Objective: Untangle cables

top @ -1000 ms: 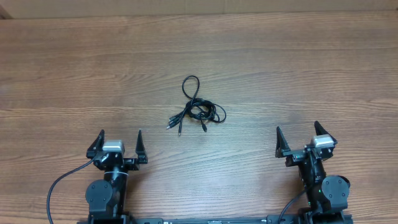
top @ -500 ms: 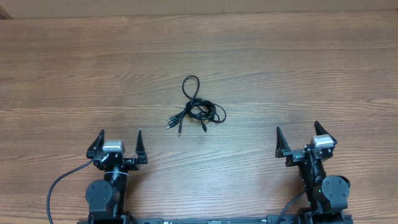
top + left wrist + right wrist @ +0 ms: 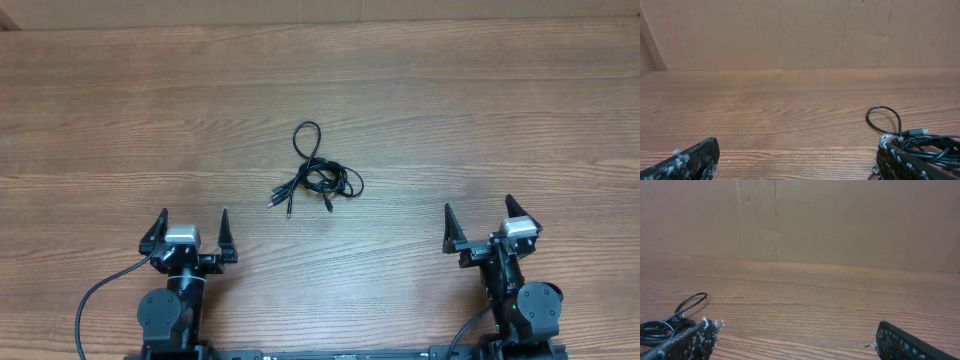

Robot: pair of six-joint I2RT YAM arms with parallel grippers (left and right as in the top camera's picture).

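Left hand (image 3: 193, 216): fingers spread wide, holding nothing, near left.
Right hand (image 3: 478, 206): spread wide, holding nothing, near right.
Cables (image 3: 318, 178): tangled on the worktop (image 3: 500, 100), centre, farther out than both hands.

The left gripper (image 3: 799, 150) shows only as two dark, speckled fingertips (image 3: 692, 157) at the bottom of the frame, one in the lower left and one in the lower right. They are spread wide, with bare wood between them. The wooden table (image 3: 765, 100) runs with its grain parallel to its far edge, where a brown cardboard wall (image 3: 765, 35) stands. The cables (image 3: 932, 145) lie bunched on the table at the right, partly hidden behind the right fingertip. One thin black loop (image 3: 883, 109) reaches from the bunch toward the far edge, well short of it. A silver-tipped plug (image 3: 920, 132) lies on top of the bunch.
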